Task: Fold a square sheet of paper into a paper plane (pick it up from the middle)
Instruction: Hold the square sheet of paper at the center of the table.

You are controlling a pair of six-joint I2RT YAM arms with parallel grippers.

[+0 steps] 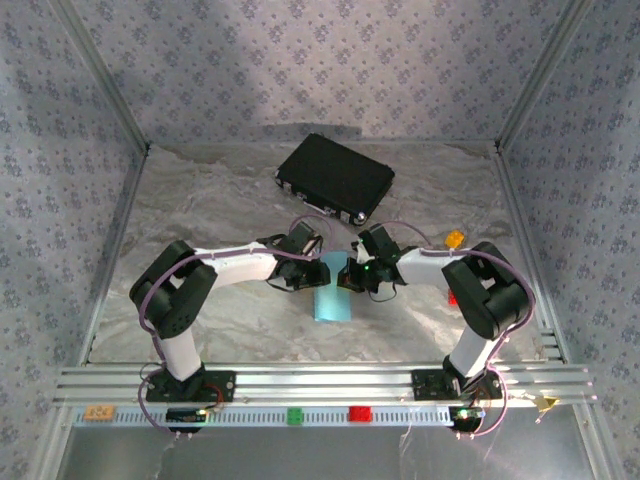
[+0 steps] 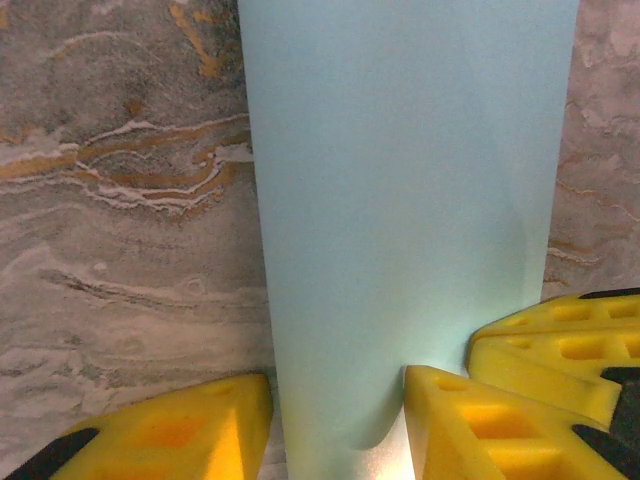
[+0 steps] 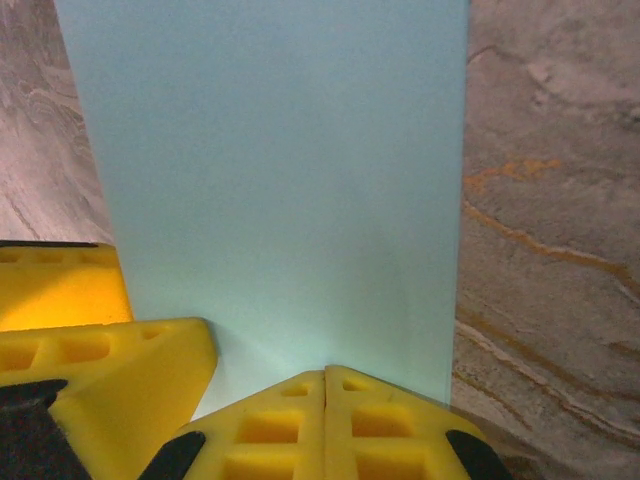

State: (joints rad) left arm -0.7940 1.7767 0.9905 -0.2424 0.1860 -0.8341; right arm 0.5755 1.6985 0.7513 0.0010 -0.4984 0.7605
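We see the square sheet of paper (image 1: 331, 298), apparently doubled into a strip, lying mid-table with its long axis running 12 to 6 o'clock. The right gripper (image 3: 325, 385) is shut on its middle, probably to anchor it. The left gripper (image 2: 335, 405), fingers spread, straddles the strip's left edge, likely readying a crease.
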